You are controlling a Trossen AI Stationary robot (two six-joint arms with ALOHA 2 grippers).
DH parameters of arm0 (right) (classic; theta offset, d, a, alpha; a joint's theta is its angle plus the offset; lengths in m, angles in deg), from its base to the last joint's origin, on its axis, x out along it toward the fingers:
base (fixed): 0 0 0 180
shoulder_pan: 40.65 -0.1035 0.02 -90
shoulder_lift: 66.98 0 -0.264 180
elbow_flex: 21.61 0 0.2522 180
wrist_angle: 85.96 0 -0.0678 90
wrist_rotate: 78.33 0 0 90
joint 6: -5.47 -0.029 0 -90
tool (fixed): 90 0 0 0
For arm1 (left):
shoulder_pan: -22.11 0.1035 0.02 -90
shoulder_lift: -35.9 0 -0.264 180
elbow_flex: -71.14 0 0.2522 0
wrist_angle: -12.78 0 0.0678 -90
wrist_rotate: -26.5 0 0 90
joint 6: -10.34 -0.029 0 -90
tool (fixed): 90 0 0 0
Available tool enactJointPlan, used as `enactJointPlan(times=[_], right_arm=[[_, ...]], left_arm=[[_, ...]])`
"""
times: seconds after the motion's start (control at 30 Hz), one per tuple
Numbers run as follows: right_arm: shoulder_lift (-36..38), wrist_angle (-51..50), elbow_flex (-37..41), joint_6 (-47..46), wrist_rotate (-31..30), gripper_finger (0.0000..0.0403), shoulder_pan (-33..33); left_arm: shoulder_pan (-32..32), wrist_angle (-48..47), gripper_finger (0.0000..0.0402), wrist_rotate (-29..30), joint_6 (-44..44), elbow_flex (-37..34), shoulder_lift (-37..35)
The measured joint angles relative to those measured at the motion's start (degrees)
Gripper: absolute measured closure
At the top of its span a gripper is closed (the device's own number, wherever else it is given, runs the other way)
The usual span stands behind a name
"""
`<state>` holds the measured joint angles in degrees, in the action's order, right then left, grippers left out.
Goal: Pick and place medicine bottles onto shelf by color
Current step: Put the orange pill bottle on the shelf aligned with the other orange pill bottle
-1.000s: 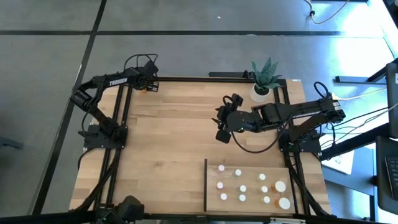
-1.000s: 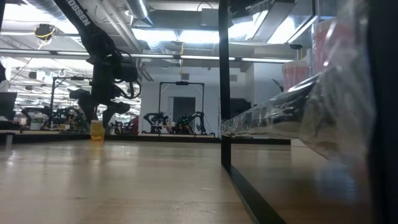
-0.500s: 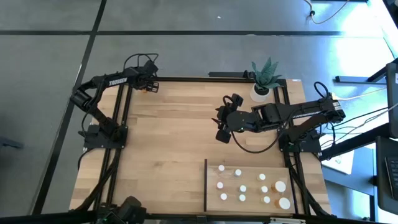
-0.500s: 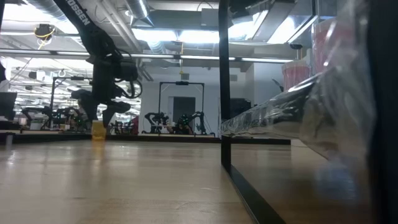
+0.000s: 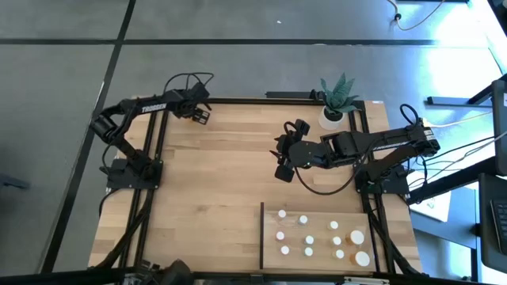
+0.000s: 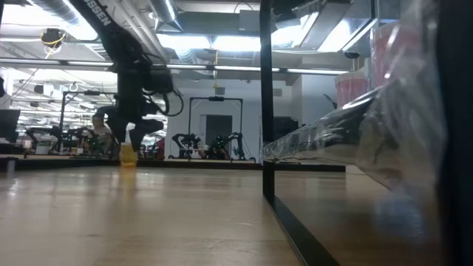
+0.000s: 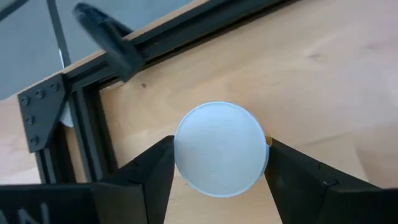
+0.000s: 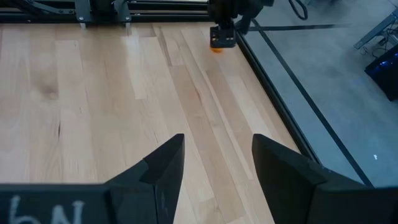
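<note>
An orange medicine bottle (image 6: 128, 154) with a white cap (image 7: 219, 148) stands upright at the table's far left corner. My left gripper (image 5: 198, 114) is shut on it from above. The shelf (image 5: 320, 212), a light-wood panel with a dark upright edge (image 5: 262, 236), lies at the near right. Several white, pink and orange bottles (image 5: 309, 239) stand on it. My right gripper (image 5: 283, 169) hovers open over the middle of the table, holding nothing. My left gripper pinches the bottle's round white cap (image 7: 186, 149) between its two fingers (image 7: 155, 171), one on each side. The fingers slant steeply down from above. The bottle stays upright below them; whether its base rests on the tabletop I cannot tell.
A white pot with a green plant (image 5: 333, 115) stands at the far right corner. The table's black frame rail (image 7: 93, 81) runs right behind the held bottle. Bare plank tabletop (image 5: 214, 182) stretches between the left gripper and the shelf.
My left gripper has moved a little toward the table's right along the far edge and has rolled slightly. The orange bottle has gone with it, still upright. My right arm has kept still.
</note>
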<state>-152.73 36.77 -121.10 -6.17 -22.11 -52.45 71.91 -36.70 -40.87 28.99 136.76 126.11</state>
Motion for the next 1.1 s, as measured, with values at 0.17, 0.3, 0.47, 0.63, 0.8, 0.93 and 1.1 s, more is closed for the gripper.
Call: enactJointPlan(times=[0.17,0.3,0.47,0.63,0.8,0.93,1.1], right_arm=[[0.0,-0.01,0.0,0.0,0.0,0.0212,-0.01],[0.0,-0.02,0.0,-0.02,0.0,0.0212,0.0],[0.0,0.01,0.0,-0.02,0.0,0.0212,0.0],[0.0,0.01,0.0,-0.01,0.01,0.0212,0.0],[0.0,0.01,0.0,-0.02,0.5,0.0212,-0.01],[0.0,0.01,0.0,0.03,0.5,0.0212,0.0],[0.0,0.01,0.0,0.02,0.5,0.0212,-0.01]], left_arm=[[-3.53,-0.1,0.0188,-1.07,-1.28,0.0,-0.37],[-7.09,-0.76,0.0188,-4.15,-1.44,0.62,-1.16],[-13.15,-0.45,0.0189,-8.17,-1.46,3.01,-1.79],[-21.02,-0.58,0.0189,-7.69,-2.74,4.79,-1.79],[-27.72,-0.21,0.0189,-7.17,-2.73,6.48,-1.79],[-32.49,1.7,0.0189,-7.21,-2.73,7.09,-1.79],[-37.44,4.18,0.0189,-7.13,-2.3,7.15,-1.7]])
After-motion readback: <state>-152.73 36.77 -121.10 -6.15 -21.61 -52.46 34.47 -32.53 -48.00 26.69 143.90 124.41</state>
